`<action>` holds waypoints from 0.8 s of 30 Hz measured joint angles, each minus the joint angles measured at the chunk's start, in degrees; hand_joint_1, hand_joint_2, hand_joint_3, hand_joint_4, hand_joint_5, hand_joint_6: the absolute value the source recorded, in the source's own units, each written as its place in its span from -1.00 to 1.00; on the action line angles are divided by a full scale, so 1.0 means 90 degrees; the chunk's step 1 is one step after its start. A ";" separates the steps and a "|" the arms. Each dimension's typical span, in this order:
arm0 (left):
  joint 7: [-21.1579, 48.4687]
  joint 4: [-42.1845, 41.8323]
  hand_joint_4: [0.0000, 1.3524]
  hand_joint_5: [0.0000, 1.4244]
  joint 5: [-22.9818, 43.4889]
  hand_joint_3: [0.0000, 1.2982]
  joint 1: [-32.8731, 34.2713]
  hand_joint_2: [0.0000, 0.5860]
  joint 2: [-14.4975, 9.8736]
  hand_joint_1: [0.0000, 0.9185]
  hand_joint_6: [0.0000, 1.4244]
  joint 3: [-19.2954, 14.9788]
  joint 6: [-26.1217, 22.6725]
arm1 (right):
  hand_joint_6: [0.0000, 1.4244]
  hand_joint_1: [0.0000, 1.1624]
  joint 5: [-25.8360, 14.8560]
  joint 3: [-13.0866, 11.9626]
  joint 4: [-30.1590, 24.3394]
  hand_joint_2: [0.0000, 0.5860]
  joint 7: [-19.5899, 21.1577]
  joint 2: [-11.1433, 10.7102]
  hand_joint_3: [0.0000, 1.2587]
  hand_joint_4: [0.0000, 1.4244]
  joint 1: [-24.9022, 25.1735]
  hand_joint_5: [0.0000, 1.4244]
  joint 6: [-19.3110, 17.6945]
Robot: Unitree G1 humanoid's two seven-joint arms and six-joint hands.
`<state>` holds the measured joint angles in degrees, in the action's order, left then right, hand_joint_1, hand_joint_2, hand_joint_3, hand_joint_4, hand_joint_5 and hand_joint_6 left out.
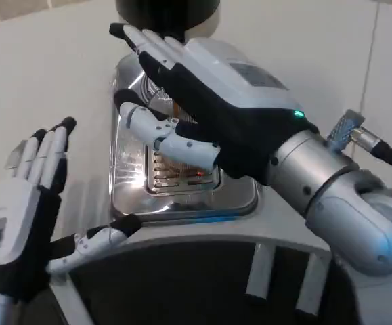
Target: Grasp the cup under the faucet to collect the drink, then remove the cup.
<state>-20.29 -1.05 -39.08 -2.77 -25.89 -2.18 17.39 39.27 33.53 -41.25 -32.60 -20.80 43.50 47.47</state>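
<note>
Over the middle of the white tabletop (pixel 40 74), seen from the head view, sits a shiny rectangular metal drip tray (pixel 240 196) with a slotted grate (pixel 172 177) in its centre that catches an orange gleam. At the tray's far end stands the rounded black base of a drink dispenser (pixel 168 15), cut off by the top edge.

Stretched across the tray from the near right is the robot's right hand (pixel 196 88), its silver forearm (pixel 338 196) behind it. The fingers lie flat and spread, pointing toward the dispenser, the thumb reaching down over the grate; nothing is in its grasp as far as I can see.

Near the tray's left edge, the left hand (pixel 30 196) is held up, fingers straight and apart, thumb out toward the tray's near left corner, holding nothing.

As for the cup, I cannot tell where it is; the right hand covers the spot under the dispenser.
</note>
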 measured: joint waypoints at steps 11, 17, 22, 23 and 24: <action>0.0124 0.0941 -1.00 -1.00 0.0308 -1.00 0.0758 -0.87 -0.0003 -0.60 -1.00 0.0411 0.0640 | -1.00 -1.00 -0.0059 -0.0354 0.0061 0.93 -0.0155 0.0129 -1.00 -1.00 -0.0163 -1.00 -0.0253; 0.0105 0.1436 -1.00 -1.00 0.0458 -1.00 0.1143 -0.85 0.0202 -0.49 -1.00 0.0542 0.0728 | -1.00 -1.00 -0.0181 -0.0592 0.0300 0.94 -0.0155 0.0178 -1.00 -1.00 -0.0188 -1.00 -0.0613; 0.0022 0.1817 -1.00 -1.00 0.0471 -1.00 0.1521 -0.85 0.0320 -0.48 -1.00 0.0657 0.0733 | -1.00 -1.00 -0.0277 -0.0736 0.0471 0.95 -0.0153 0.0241 -1.00 -1.00 -0.0192 -1.00 -0.0857; -0.0012 0.1884 -1.00 -1.00 0.0467 -1.00 0.1591 -0.85 0.0329 -0.48 -1.00 0.0680 0.0733 | -1.00 -1.00 -0.0276 -0.0752 0.0509 0.95 -0.0153 0.0246 -1.00 -1.00 -0.0191 -1.00 -0.0899; -0.0069 0.1996 -1.00 -1.00 0.0433 -1.00 0.1714 -0.85 0.0348 -0.48 -1.00 0.0732 0.0733 | -1.00 -1.00 -0.0275 -0.0757 0.0540 0.95 -0.0153 0.0250 -1.00 -1.00 -0.0191 -1.00 -0.0946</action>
<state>-20.91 16.91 -35.19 12.66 -22.76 4.41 23.98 36.80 26.71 -36.39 -33.98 -18.55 41.78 38.96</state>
